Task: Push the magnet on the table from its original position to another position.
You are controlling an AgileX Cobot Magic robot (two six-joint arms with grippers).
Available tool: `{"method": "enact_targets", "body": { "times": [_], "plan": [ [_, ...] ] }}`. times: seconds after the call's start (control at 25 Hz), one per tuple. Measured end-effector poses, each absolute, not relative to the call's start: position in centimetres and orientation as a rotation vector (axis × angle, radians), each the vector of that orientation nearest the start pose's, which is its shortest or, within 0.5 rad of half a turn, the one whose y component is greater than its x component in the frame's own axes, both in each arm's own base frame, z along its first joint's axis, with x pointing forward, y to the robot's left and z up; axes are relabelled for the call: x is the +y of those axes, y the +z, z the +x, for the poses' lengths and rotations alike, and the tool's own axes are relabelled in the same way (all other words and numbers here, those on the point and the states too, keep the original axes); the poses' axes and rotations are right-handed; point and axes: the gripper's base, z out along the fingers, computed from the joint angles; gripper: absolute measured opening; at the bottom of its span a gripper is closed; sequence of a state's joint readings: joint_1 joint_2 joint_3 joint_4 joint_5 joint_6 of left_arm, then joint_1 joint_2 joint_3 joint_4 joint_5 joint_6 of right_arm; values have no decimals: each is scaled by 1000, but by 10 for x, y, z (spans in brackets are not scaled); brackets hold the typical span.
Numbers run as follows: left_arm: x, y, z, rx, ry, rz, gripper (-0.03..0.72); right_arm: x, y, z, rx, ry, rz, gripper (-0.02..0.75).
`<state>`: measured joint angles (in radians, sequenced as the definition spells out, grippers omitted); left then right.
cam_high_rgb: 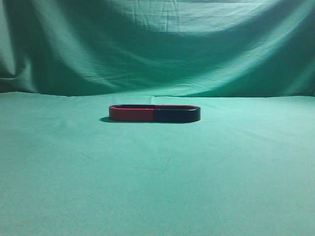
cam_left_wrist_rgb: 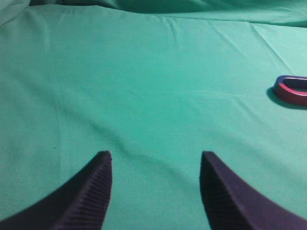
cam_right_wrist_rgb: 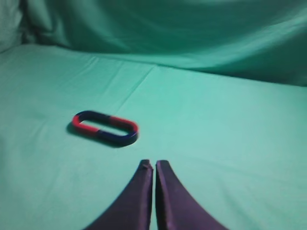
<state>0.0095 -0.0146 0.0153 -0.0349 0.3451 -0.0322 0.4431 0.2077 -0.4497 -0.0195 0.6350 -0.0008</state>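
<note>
A U-shaped magnet [cam_high_rgb: 177, 115], navy in front and red behind, lies on the green table [cam_high_rgb: 157, 187], a little behind its middle. Its ends meet those of a U-shaped magnet [cam_high_rgb: 132, 114] on its left, red in front and navy behind, and the two form one closed oval. Neither gripper shows in the exterior view. In the right wrist view my right gripper [cam_right_wrist_rgb: 154, 164] is shut and empty. The right-hand magnet [cam_right_wrist_rgb: 120, 137] lies a short way ahead of it and to the left. In the left wrist view my left gripper [cam_left_wrist_rgb: 156, 155] is open and empty over bare cloth. Only the left-hand magnet's end [cam_left_wrist_rgb: 291, 92] shows at the right edge.
A green cloth backdrop [cam_high_rgb: 157, 44] hangs behind the table. The table cloth has light wrinkles [cam_left_wrist_rgb: 144, 96]. Nothing else lies on it in these views.
</note>
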Motion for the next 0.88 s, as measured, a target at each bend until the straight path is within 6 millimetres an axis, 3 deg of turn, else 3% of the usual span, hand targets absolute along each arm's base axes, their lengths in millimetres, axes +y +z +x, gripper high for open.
{"method": "enact_targets", "body": {
  "times": [0.28,0.72,0.88],
  "plan": [
    [-1,178,53,1829,-50,-60,399,7,247,38,1730,129,-207,0],
    [-1,178,53,1829,-50,-60,399,1,174,51,1901,-14,-73,0],
    [-1,178,53,1829,-50,-60,399,1,169,51,1904,-12,-72,0]
  ]
}}
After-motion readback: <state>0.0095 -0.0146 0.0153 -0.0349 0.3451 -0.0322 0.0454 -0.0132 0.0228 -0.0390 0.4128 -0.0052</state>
